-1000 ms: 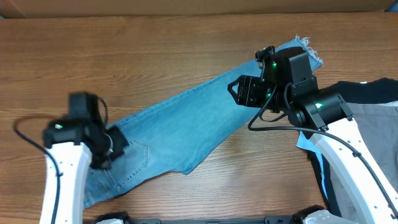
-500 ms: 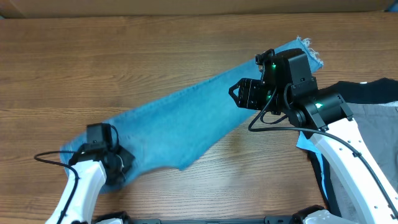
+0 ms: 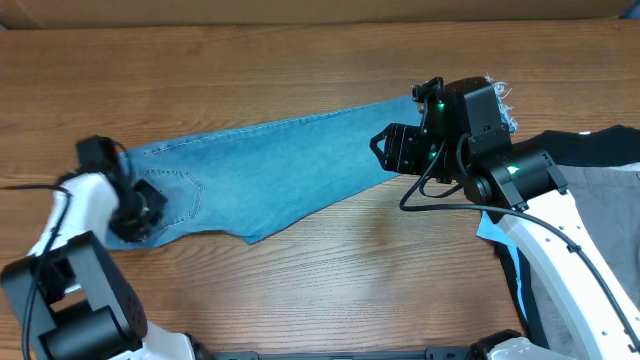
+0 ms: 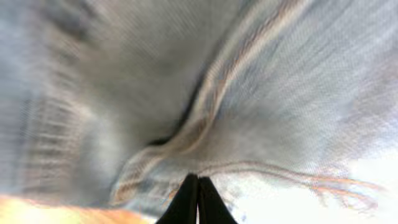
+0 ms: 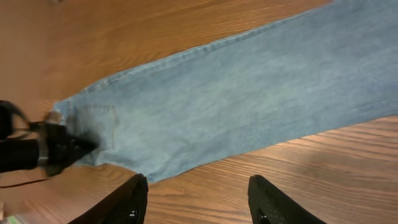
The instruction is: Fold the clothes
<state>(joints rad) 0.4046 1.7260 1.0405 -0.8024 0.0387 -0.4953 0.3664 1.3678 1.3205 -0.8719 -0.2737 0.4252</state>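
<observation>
The clothes, a pair of light-blue jeans, lie stretched across the wooden table, waist and back pocket at the left, frayed hem at the right. My left gripper is shut on the waist end. Blurred denim fills the left wrist view, and the shut fingertips pinch a seam. My right gripper hovers open over the leg near the hem end. In the right wrist view the jeans lie beyond the open gripper, which holds nothing; bare wood shows between its fingers.
A pile of dark and grey garments lies at the right edge, under and beside the right arm. A pale blue cloth corner pokes out below that arm. The left arm shows at the left of the right wrist view.
My left gripper has dragged the waist end up and to the left, so the jeans have swung from a diagonal to a nearly level, stretched line. The right arm has stayed put.
</observation>
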